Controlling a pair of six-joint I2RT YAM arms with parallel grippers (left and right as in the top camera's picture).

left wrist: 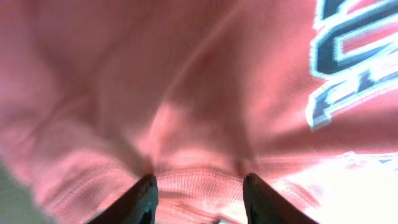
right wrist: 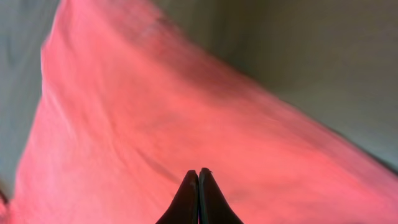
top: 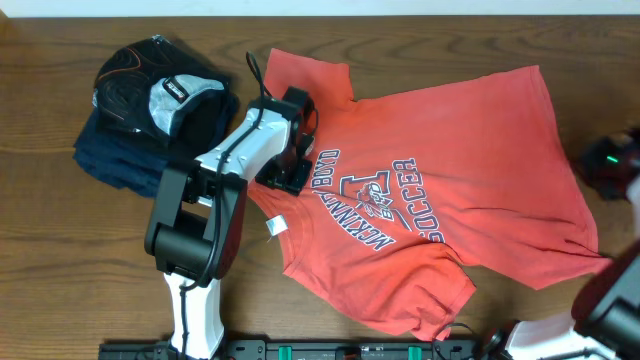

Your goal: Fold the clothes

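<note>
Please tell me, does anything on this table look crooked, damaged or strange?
The T-shirt lies askew on the table, not yet folded. Its white tag sticks out near the collar, and the lower sleeve is rumpled. Nothing looks torn or spilled.

— Room on the L?
— Dark pile (top: 150, 110) top-left, just beside the left arm (top: 240, 150). Bare table (top: 60, 280) below it, open lane.
— R side?
— Shirt (top: 470, 150) runs nearly to the edge; right arm (top: 615, 300) crowds the btm corner, tight there.
</note>
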